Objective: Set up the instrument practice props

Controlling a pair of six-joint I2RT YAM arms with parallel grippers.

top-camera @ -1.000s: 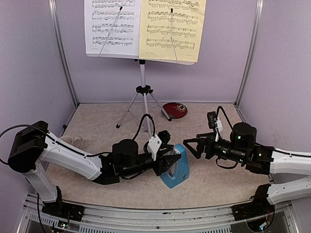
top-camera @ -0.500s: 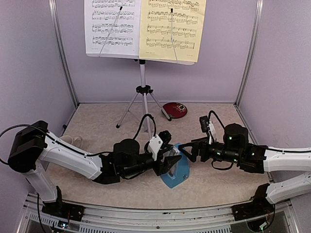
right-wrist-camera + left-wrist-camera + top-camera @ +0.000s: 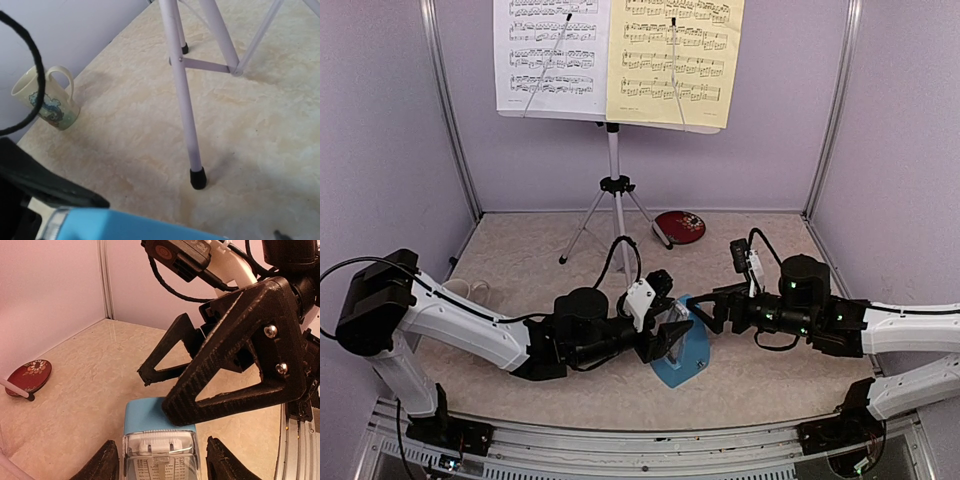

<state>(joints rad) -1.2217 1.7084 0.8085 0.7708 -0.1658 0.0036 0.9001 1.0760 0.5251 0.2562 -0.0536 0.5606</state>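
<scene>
At the far left of the top view, a cream ceramic mug with a blue-green pattern (image 3: 46, 100) stands upright on the beige mottled bench (image 3: 520, 262). It is near the left wall and partly hidden behind the left arm. Right of it, at upper centre, the white music stand on its silver tripod (image 3: 613, 170) stands at the back of the bench. It carries the white music sheet (image 3: 552, 55) on the left and the yellow music sheet (image 3: 675, 60) on the right, side by side. A round red plate (image 3: 680, 227) lies flat just beside the tripod's right leg. At lower centre, the left hand (image 3: 675, 332) is at the small blue pyramid metronome (image 3: 688, 352). In the left wrist view its fingers sit close on either side of the clear cover (image 3: 159, 452), but I cannot tell whether they pinch it. At the metronome's right side, the right hand (image 3: 156, 396) is spread. One black finger crosses in front of the metronome's blue top and the other is held apart behind it.
</scene>
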